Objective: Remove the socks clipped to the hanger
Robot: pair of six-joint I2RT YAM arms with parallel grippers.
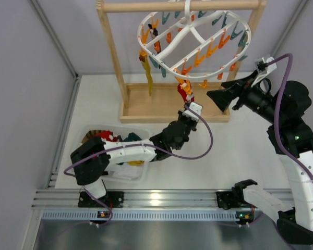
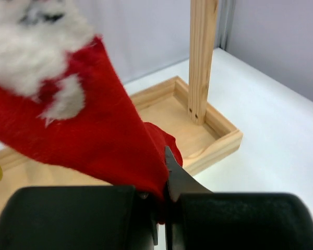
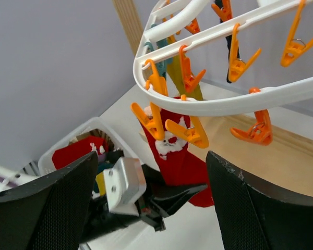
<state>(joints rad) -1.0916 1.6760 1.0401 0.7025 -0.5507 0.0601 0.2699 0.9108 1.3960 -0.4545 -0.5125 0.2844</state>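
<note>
Sock (image 3: 181, 161) vertical, cuff uppermost (in left gripper (image 2: 166, 181))

Top external camera is looking steeply down from above and behind the arm bases, far enough off to be taking in the whole table (image 1: 240, 156), with the wooden rack (image 1: 113, 57) at 12 o'clock. Left wrist camera is sitting almost against the red sock (image 2: 104, 140), facing the upright post (image 2: 202, 57) at 1 o'clock. Right wrist camera is looking from mid-distance across and slightly down at the hanger (image 3: 214, 107), with the bin (image 3: 68, 140) at 8 o'clock. All three are sharing the red sock.
</note>
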